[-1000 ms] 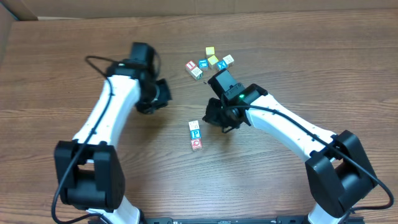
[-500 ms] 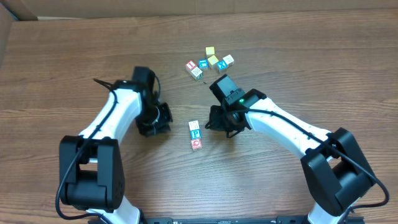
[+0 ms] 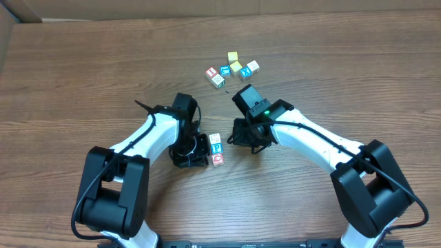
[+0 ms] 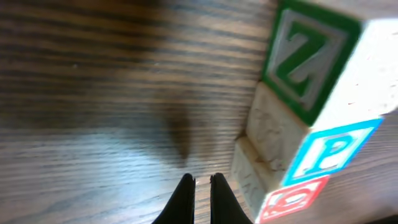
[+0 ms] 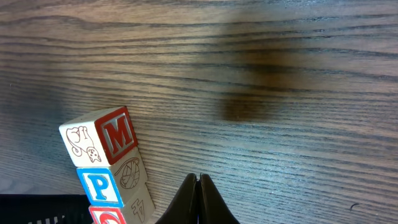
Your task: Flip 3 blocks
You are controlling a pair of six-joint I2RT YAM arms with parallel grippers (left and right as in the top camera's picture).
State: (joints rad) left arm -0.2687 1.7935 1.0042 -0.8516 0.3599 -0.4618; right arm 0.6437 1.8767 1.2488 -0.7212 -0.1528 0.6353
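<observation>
Flanking the row of three blocks (image 3: pixel 216 149) mid-worktop (image 3: pixel 331 62): left pincer (image 4: pixel 200 182) angled low just beside its left side, right pincer (image 5: pixel 197 180) opposite; both pinched shut, gripping nothing.

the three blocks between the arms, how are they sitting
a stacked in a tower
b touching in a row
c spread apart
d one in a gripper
b: the pale block, P block and red block lie on the table in one touching line
</observation>
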